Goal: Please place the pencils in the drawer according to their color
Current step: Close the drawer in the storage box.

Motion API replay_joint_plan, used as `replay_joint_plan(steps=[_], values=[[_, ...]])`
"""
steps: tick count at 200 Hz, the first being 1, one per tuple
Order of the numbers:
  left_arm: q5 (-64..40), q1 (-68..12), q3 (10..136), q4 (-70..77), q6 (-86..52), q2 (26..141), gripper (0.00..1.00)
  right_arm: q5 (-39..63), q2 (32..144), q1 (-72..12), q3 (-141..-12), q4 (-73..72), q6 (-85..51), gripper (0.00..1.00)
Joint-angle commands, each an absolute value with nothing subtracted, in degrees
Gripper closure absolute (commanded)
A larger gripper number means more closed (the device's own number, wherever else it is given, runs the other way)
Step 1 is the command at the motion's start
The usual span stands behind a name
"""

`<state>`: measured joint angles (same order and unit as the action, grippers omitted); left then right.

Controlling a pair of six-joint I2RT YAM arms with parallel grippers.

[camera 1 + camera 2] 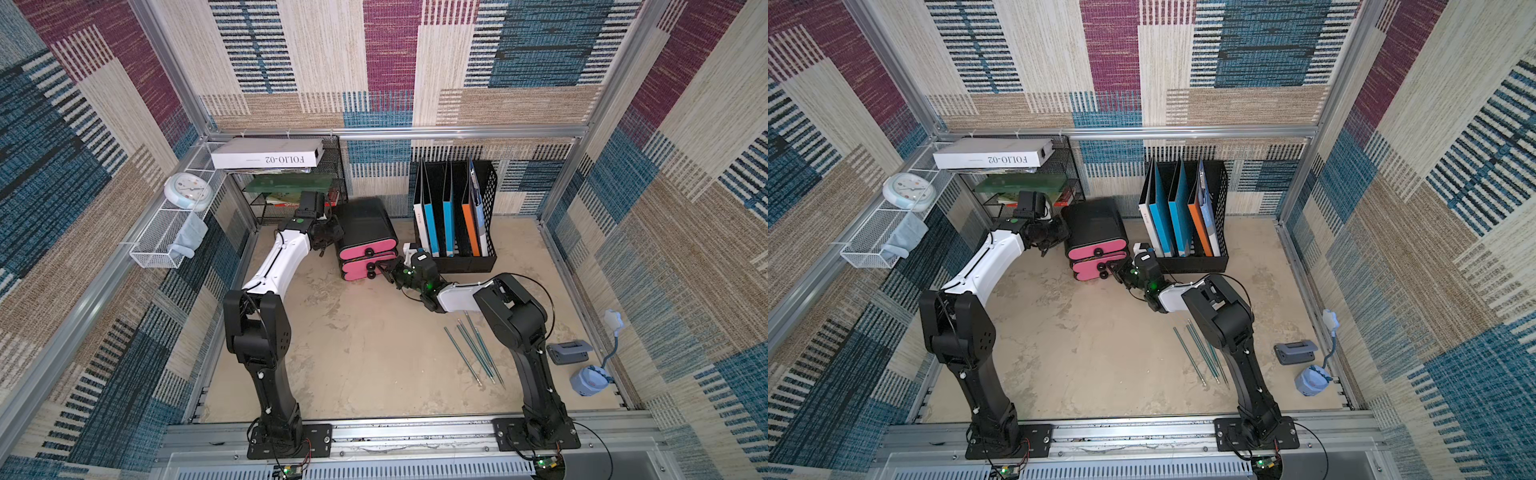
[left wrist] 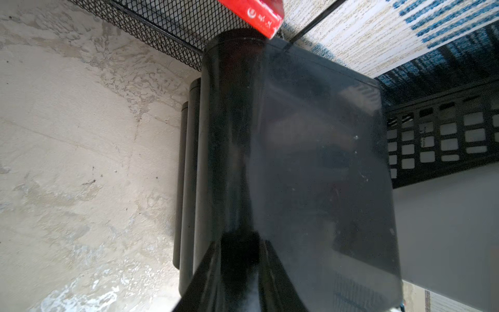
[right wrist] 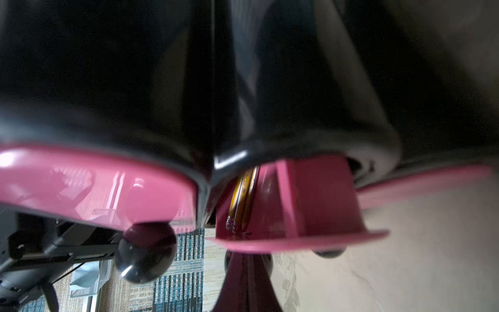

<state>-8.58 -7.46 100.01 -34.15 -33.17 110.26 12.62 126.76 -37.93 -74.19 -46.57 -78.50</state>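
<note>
The drawer chest point(image 1: 365, 224) point(image 1: 1096, 224), black with pink fronts, stands at the back of the table. Its middle drawer point(image 3: 310, 239) is pulled out a little, and yellow pencils point(image 3: 243, 200) lie inside it. My right gripper point(image 1: 380, 269) point(image 1: 1111, 270) point(image 3: 248, 270) is shut, its tips against that drawer's front at the knob. My left gripper point(image 1: 334, 235) point(image 1: 1059, 235) point(image 2: 240, 270) rests on the chest's rounded left side point(image 2: 310, 162) with its jaws slightly apart and nothing held. Several teal pencils point(image 1: 473, 353) point(image 1: 1202, 353) lie together on the table beside the right arm.
A black file holder point(image 1: 457, 216) with folders stands right of the chest. Behind the left arm is a mesh shelf point(image 1: 291, 187) of books with a white box point(image 1: 266, 153) on top. A wire basket point(image 1: 166, 232) with a clock hangs on the left wall. Small grey-blue items point(image 1: 590, 378) lie far right.
</note>
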Motion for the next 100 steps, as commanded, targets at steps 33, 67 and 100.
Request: replay_joint_plan(steps=[33,67,100], values=[[-14.33,-9.05,96.73,-45.93,-32.96,110.83,0.74,14.24,129.28,-38.23,-78.08,-44.91,-79.72,1.00],[-14.33,-9.32,96.42,-45.85,-32.89,110.58,0.74,14.94,129.22,-38.24,-77.90,-45.56,-79.63,1.00],[-14.33,-9.33,96.42,-45.85,-32.89,110.57,0.74,15.22,126.13,-38.30,-73.83,-48.33,-79.80,0.99]])
